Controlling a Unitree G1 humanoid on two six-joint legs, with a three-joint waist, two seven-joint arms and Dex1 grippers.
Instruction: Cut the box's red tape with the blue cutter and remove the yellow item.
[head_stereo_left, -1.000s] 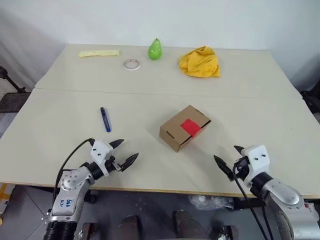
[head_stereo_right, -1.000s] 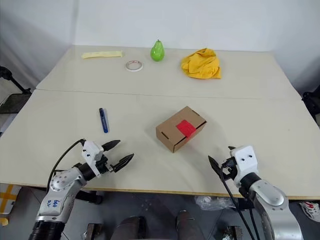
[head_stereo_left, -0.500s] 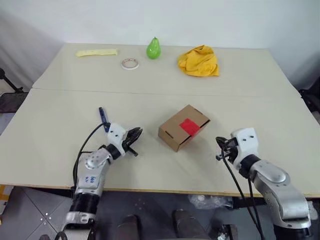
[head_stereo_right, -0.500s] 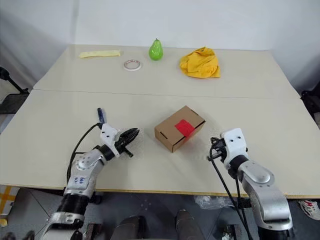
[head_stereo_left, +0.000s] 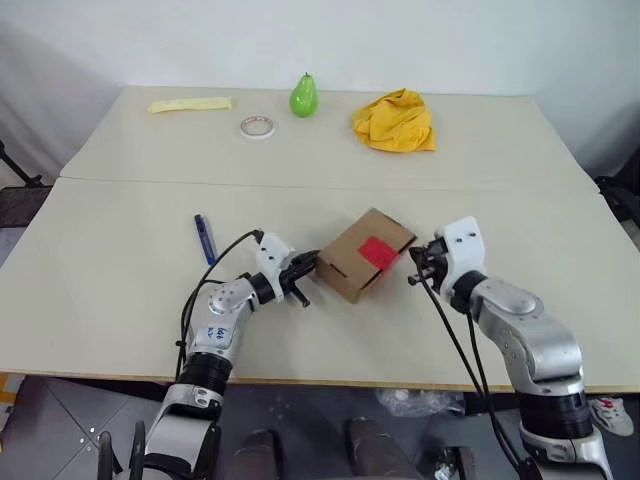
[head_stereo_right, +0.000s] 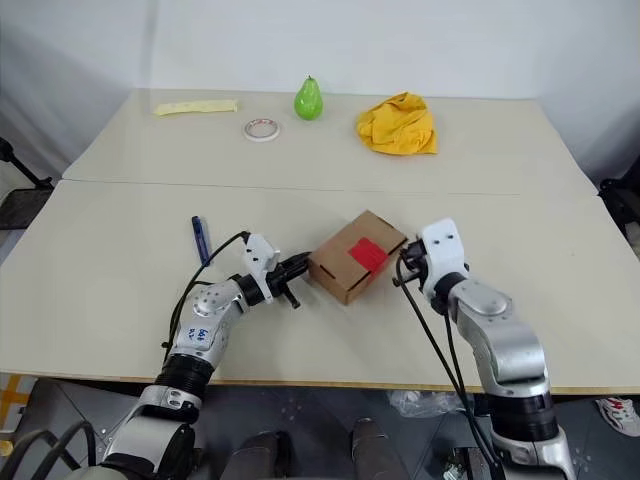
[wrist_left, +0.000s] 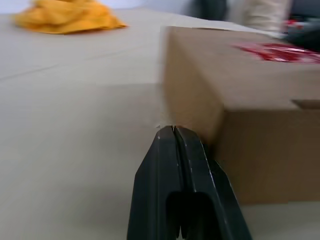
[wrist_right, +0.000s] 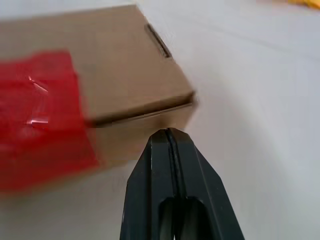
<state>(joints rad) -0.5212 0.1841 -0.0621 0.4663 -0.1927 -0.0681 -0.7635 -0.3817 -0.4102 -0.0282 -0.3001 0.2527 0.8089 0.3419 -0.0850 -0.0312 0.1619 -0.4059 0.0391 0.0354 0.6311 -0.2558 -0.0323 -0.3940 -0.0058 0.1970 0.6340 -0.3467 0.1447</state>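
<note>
The brown box (head_stereo_left: 352, 262) sits mid-table with the red tape (head_stereo_left: 377, 251) across its top flap seam. My left gripper (head_stereo_left: 311, 264) is shut and empty, its tips at the box's left end; in the left wrist view the shut fingers (wrist_left: 172, 150) lie close beside the box's side wall (wrist_left: 260, 115). My right gripper (head_stereo_left: 414, 272) is also shut and empty, just off the box's right corner (wrist_right: 175, 100), beside the tape (wrist_right: 40, 115). I cannot tell whether either touches the box. The blue cutter (head_stereo_left: 204, 238) lies left of my left arm. The yellow item is in plain view.
Along the table's (head_stereo_left: 120, 300) far side lie a pale yellow strip (head_stereo_left: 190, 104), a white tape roll (head_stereo_left: 257, 126), a green pear (head_stereo_left: 305, 97) and a crumpled yellow cloth (head_stereo_left: 395, 120). A seam (head_stereo_left: 150, 182) crosses the table behind the box.
Both arms have swung forward and inward from the table's near edge to the box's two ends. Both grippers, open a second ago, have shut.
</note>
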